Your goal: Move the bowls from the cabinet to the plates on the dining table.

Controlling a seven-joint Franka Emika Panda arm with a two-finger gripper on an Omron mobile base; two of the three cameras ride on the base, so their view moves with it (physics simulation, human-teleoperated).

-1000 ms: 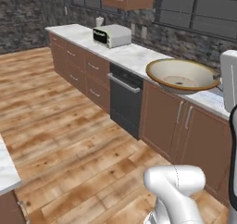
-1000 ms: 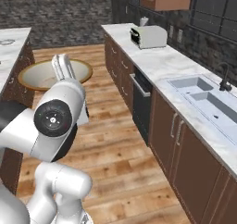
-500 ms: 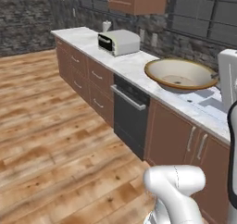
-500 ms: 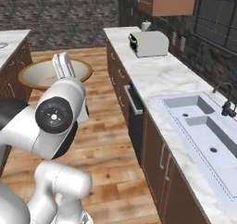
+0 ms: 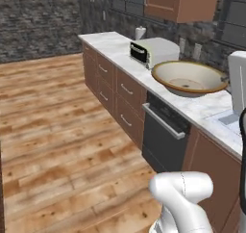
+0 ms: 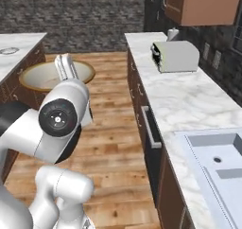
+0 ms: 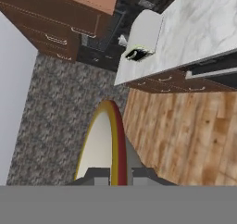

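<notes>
My gripper [image 6: 66,68] is shut on the rim of the cream bowl [image 6: 45,75] with the tan-brown rim and holds it up in the air. In the left base view the bowl [image 5: 188,78] appears in front of the marble counter. In the hand view the bowl [image 7: 99,144] stands edge-on, its rim clamped in the gripper [image 7: 119,174]. The dining table [image 6: 21,43], a white marble slab, lies at the far left with a thin round plate [image 6: 9,50] on it. A reddish-brown wall cabinet [image 6: 203,3] hangs above the counter.
A white toaster [image 6: 176,55] sits on the long marble counter [image 6: 189,100]. Below the counter are wooden drawers [image 5: 108,83] and a dark oven front [image 5: 163,131]. A sink [image 6: 217,162] is set in at the near right. Open wooden floor [image 5: 57,131] stretches to the left.
Both base views have shifted: the counter and toaster are nearer and further right, so the base has moved. The bowl stays clamped in the gripper in the same place.
</notes>
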